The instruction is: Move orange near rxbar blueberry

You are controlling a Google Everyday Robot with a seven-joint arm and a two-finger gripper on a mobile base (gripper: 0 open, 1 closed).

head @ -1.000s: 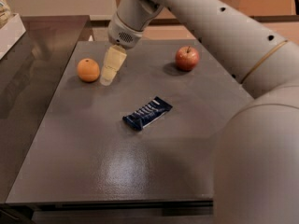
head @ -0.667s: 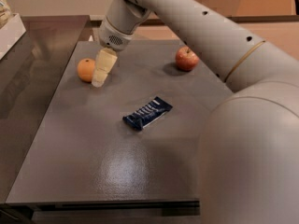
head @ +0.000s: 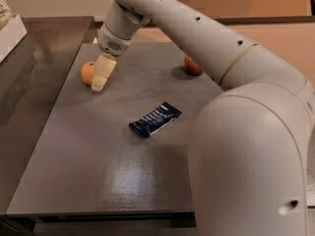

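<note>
Currently gripper (head: pixel 102 73) just beside orange (head: pixel 86 73) (rxbar blueberry (head: pixel 155 119) well apart).

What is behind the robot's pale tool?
The orange sits behind the tool at the far left of the table; only its left part shows, the rest is covered.

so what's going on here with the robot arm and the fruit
The robot's end effector is down at the far left of the table, right beside the orange, which sits on the surface. The blueberry RXBAR lies mid-table, well apart, so the orange is not yet near it. A red apple sits far right, partly behind the arm.
</note>
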